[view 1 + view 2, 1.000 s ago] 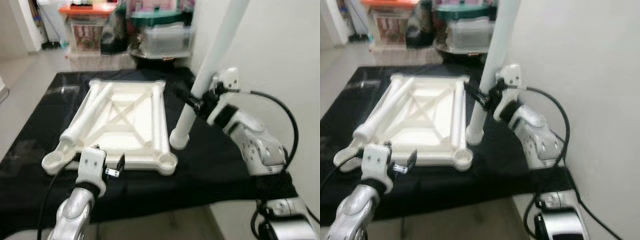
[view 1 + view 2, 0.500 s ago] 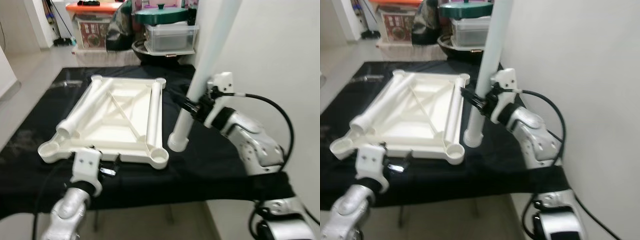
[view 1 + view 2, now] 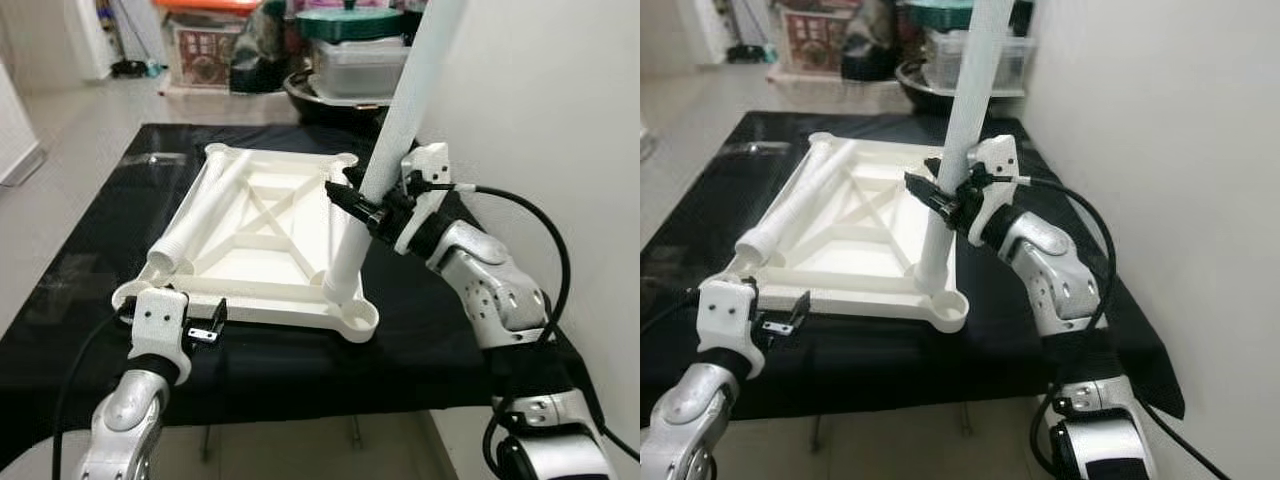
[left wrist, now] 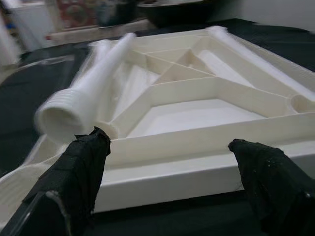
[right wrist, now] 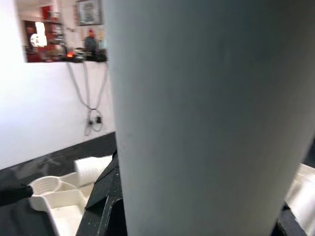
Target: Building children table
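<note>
Landmark: the white tabletop, lying upside down on the black cloth, ribbed underside up, a round socket at each corner

Leg in hand: my right gripper is clamped around a long white table leg, about a third of the way up from its lower end

Leg axis: near upright, its top leaning away from the tabletop toward the wall on my right; its upper end runs out of the head views

Key relation: the leg's foot sits at the near right corner socket of the tabletop, seemingly on its far rim rather than square over the hole; I cannot tell whether it has entered

What I judge the move needs: bring the leg plumb over that socket, then press down and seat it

Nearer arm: the right, already carrying the leg; the socket lies below and slightly inward of that gripper

Left gripper: fingers spread apart, holding nothing, hovering just off the near edge of the tabletop by its near left corner

Left wrist view: both black fingers frame the tabletop's near rim without touching it

Spare legs: one leg rests along the tabletop's left side, threaded end toward me; another lies along the right side behind the held leg
</note>
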